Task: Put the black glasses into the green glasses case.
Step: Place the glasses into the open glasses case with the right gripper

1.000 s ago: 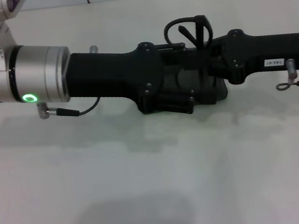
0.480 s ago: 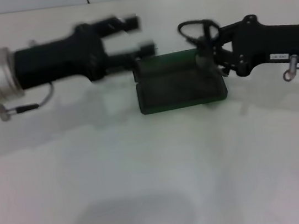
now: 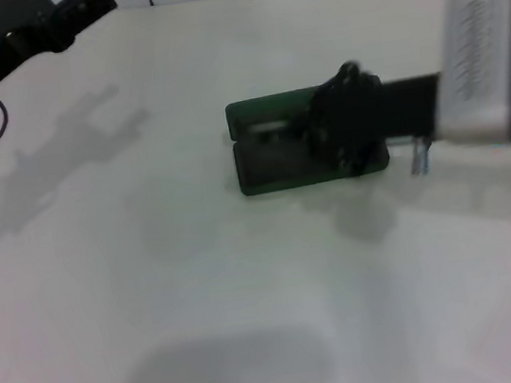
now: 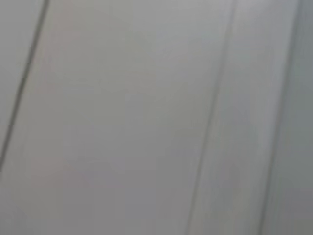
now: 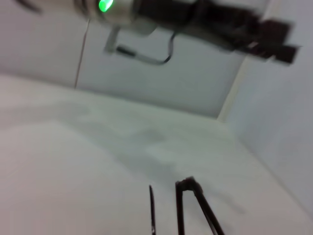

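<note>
Right gripper [image 3: 347, 131], grip blurred and untellable, over open green glasses case [image 3: 274, 155]; left gripper [image 3: 81, 2] far off.

One green glasses case [image 3: 274, 155] lies open; one pair of black glasses [image 5: 188, 205]; two grippers, left gripper [image 3: 81, 2] and right gripper [image 3: 342, 127].
</note>
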Robot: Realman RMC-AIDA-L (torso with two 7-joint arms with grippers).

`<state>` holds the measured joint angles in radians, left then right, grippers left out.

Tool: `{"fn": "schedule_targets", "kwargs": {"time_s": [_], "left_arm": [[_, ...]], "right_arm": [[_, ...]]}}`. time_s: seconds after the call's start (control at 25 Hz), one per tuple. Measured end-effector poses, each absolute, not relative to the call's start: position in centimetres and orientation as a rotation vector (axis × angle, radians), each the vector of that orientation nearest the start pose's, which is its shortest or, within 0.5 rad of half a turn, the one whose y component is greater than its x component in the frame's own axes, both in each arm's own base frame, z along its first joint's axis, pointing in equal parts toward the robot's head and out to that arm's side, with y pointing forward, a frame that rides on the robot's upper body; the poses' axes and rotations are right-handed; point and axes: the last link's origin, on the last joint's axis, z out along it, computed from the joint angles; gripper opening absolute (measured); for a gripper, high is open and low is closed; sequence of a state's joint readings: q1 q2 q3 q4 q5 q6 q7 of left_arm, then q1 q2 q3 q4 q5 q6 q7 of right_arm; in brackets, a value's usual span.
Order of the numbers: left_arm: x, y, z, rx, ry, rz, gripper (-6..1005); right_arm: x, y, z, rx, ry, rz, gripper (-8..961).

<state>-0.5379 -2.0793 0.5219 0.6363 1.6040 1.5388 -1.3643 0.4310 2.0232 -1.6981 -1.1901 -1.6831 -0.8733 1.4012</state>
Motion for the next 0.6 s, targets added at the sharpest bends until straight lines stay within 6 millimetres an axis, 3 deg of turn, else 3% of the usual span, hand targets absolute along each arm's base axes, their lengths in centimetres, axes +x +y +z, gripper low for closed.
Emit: {"fn": "schedule_targets", "kwargs": {"time_s": [0.2, 0.6], "left_arm": [[-24.2, 37.1, 5.8, -2.233, -0.600, -1.149, 825], [-23.5, 38.0, 5.4, -2.271, -0.585, -1.106, 825]], "right_arm": [[14.6, 34.7, -7.6, -2.644, -0.263, 0.176, 108], [15.4, 34.9, -7.9, -2.551, -0.246, 0.143, 109]]}}
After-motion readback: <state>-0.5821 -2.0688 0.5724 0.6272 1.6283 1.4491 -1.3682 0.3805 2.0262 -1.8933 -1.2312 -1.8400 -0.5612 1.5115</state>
